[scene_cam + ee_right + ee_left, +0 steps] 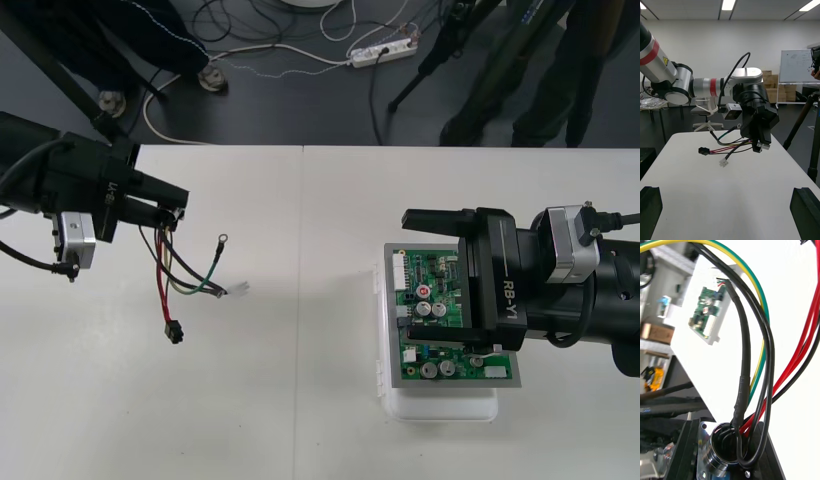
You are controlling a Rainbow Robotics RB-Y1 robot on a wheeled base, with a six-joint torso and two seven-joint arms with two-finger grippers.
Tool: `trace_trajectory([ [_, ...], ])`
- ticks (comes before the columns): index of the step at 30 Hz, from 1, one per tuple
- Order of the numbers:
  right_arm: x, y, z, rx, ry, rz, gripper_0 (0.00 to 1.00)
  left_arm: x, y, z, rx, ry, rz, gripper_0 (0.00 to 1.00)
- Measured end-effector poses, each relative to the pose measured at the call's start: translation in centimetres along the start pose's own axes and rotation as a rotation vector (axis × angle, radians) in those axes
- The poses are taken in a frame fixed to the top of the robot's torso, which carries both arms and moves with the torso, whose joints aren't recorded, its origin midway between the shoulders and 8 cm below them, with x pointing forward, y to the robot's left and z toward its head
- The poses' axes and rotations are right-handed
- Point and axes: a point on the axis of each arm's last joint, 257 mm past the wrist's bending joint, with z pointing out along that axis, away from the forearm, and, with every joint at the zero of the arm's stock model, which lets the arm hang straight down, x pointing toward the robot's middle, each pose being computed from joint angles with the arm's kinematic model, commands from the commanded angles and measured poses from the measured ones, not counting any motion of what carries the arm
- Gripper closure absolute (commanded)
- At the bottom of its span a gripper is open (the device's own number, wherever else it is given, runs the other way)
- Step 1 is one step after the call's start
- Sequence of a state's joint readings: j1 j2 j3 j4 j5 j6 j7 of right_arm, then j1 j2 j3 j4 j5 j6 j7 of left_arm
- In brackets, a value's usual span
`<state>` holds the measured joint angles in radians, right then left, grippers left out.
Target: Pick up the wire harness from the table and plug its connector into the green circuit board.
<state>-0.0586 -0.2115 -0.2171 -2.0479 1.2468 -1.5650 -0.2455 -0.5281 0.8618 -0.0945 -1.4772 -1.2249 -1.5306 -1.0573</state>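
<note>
Two arms over the plain light bench (pixel 300 400). Left arm (pixel 60 185) is at the left, its jaws closed on the round metal flanged socket (pixel 718 452) of the small red, black and green wire harness (pixel 165 275). The harness looks held clear of the bench, with its wires hanging down. Its small black plug (pixel 175 335) dangles lowest and free, with a small white connector (pixel 238 290) just right of it. Right arm (pixel 590 290) is at the right, jaws spread wide over the green circuit board (pixel 440 310) on its white base (pixel 440 408), holding nothing. Harness and board are well apart. Progress, as a judgement: pickup looks done, plug not in the board. What is left is to carry the harness right to the board, line up the plug and push it in
</note>
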Motion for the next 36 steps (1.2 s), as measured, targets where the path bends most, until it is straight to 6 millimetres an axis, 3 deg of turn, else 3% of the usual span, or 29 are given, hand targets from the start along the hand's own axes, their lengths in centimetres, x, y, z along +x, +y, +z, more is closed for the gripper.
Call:
trace_trajectory([
  [4, 0.0, 0.0, 0.0, 0.001, 0.0, 0.0, 0.0, 0.2, 1.2, 0.1, -0.1, 0.01, -0.141, 1.0],
  [9, 0.0, -0.1, -0.1, 0.002, 0.003, 0.001, 0.0, 0.4, 2.3, 0.1, -0.222, -0.008, -0.456, 1.0],
  [12, 0.0, 0.0, -0.2, 0.0, 0.003, 0.004, 0.0, 0.2, 2.3, 0.5, -0.266, -0.033, -0.584, 1.0],
  [16, -0.1, 0.1, -0.3, -0.004, 0.0, 0.005, 0.0, -0.4, 1.6, 1.5, -0.301, -0.062, -0.629, 1.0],
  [24, -0.3, 0.1, -0.4, -0.009, -0.002, 0.007, 0.0, -2.5, 0.7, 3.6, -0.396, -0.158, -0.759, 1.0],
  [32, -0.3, 0.1, -0.4, -0.009, -0.001, 0.069, 0.0, -5.7, 0.9, 4.8, -0.413, -0.318, -1.146, 1.0],
  [36, -0.3, 0.2, -0.4, -0.009, 0.001, 0.069, 0.0, -7.4, 1.5, 5.1, -0.414, -0.378, -1.231, 1.0],
])
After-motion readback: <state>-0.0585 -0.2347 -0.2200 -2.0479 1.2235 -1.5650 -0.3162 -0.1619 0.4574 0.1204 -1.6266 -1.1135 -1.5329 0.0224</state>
